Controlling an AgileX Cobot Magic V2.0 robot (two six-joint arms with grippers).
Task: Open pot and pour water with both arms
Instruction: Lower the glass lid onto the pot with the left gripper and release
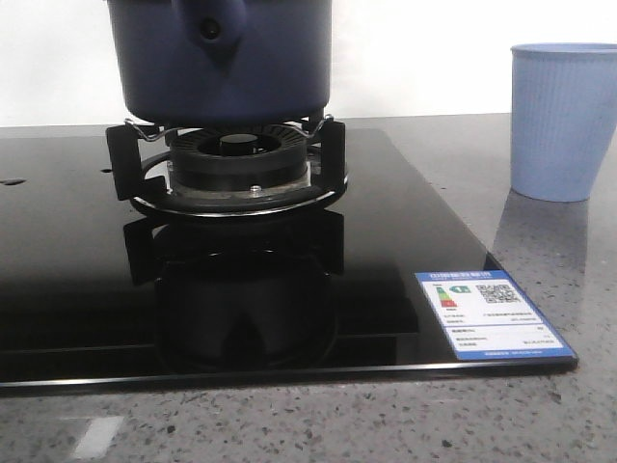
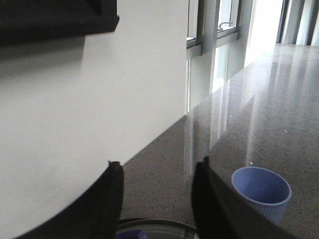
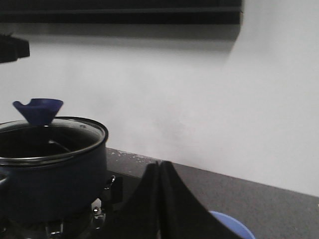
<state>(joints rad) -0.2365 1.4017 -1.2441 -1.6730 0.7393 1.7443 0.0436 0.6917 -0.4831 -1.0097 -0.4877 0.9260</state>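
Observation:
The dark navy pot [image 1: 220, 58] stands on the burner grate [image 1: 227, 169] of the black glass hob, its handle stub with a small hole facing the front camera. In the right wrist view the pot [image 3: 50, 174] wears a glass lid with a blue knob [image 3: 38, 110]. My right gripper [image 3: 160, 165] is shut and empty, to the side of the pot. My left gripper [image 2: 157, 167] is open above the lid's rim [image 2: 154, 226], with nothing between its fingers. Neither gripper shows in the front view.
A pale blue ribbed cup [image 1: 562, 121] stands on the speckled grey counter to the right of the hob; it shows too as a cup [image 2: 261, 191] beyond my left fingers. A white wall runs behind the counter. An energy label [image 1: 487, 313] sits on the hob's front right corner.

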